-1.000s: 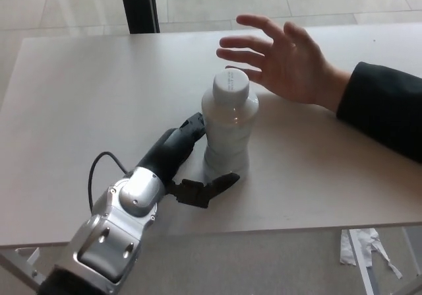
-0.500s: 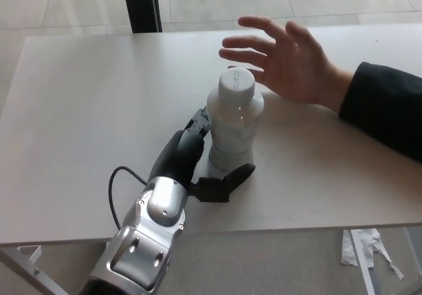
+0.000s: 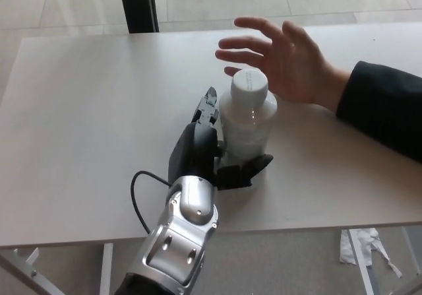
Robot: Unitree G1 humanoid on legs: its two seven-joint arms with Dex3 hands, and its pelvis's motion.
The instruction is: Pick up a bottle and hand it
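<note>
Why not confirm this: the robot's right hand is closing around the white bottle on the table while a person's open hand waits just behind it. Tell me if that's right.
Not quite. The head view shows the left hand closing around the white bottle, its arm coming in from the picture's left; the right hand is out of view. The rest holds: the bottle is on the table and the person's open hand waits behind it.

Pale, matte table (image 3: 86,110), near edge running across the bottom, far edge along the top. Only item on it: a translucent white bottle (image 3: 246,120) with white cap, upright, roughly centre of the top, slightly nearer the near edge than the far one.
</note>
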